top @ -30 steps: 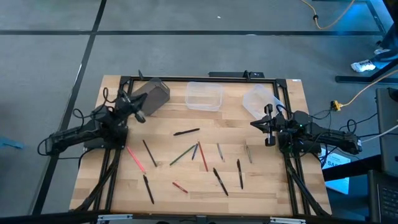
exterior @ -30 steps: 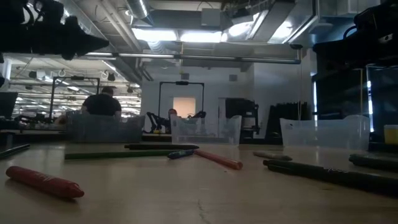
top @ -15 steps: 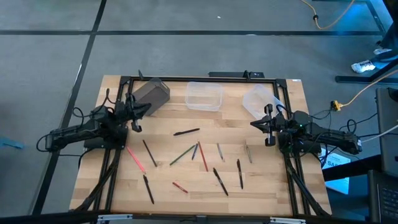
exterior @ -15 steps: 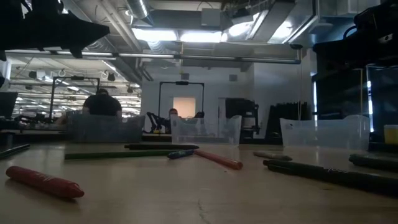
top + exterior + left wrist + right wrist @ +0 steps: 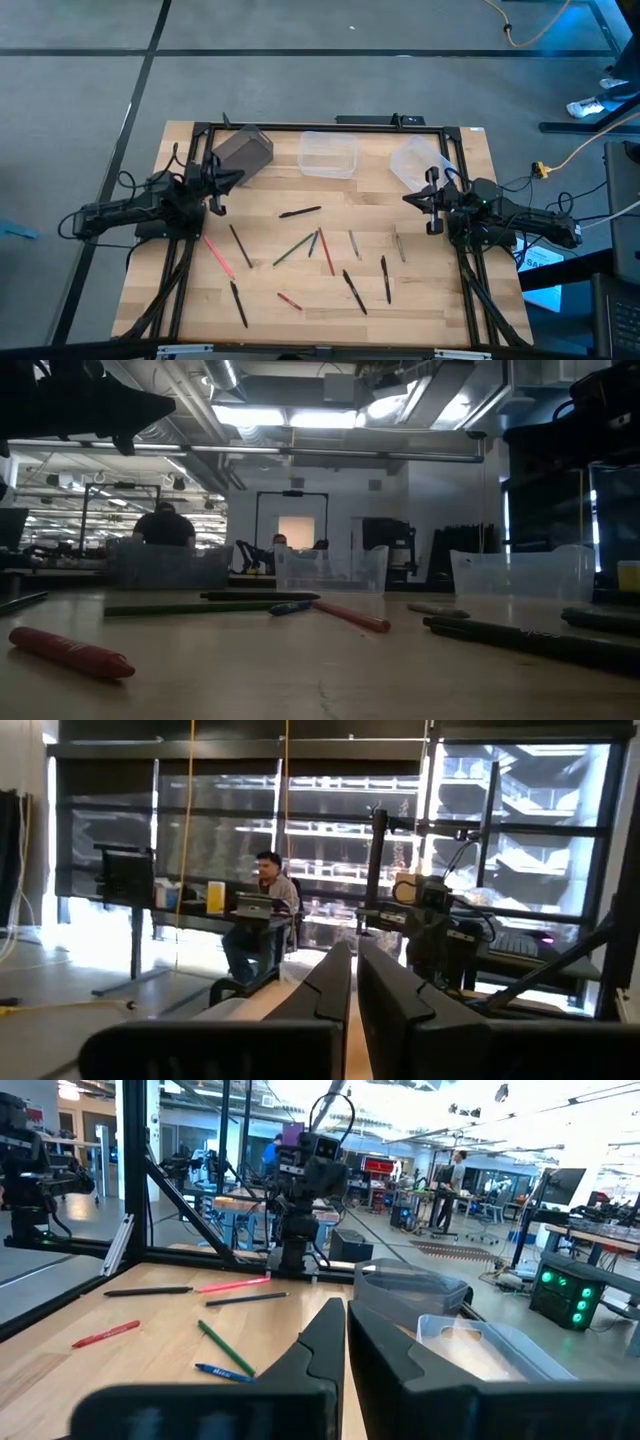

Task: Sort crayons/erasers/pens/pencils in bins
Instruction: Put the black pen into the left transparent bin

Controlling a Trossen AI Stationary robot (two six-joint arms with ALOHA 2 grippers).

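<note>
About a dozen crayons, pens and pencils lie flat on the wooden table point(image 5: 430, 300): a black one point(image 5: 300, 212), a pink one point(image 5: 218, 255), a green one point(image 5: 293, 250), a red one point(image 5: 326, 252) and a red crayon point(image 5: 70, 652) nearest the low camera. Along the far edge stand three bins: a grey box point(image 5: 245, 150), a clear squarish tub point(image 5: 328, 154) and a clear rounded tub point(image 5: 418, 162). My left gripper point(image 5: 236, 175) hovers shut at the table's left, beside the grey box. My right gripper point(image 5: 406, 199) hovers shut at the right, near the rounded tub. Both hold nothing.
A black frame point(image 5: 320, 126) runs around the table's far and side edges. Both arms hang above the table's sides, with the sticks scattered between them. Beyond the table is a workshop with a seated person point(image 5: 262, 910) and other people point(image 5: 458, 1175) far off.
My left gripper has swung its fingers a little toward the table's near edge, away from the grey box, and has rolled at the wrist while staying shut. The right arm and all the sticks have kept still.
</note>
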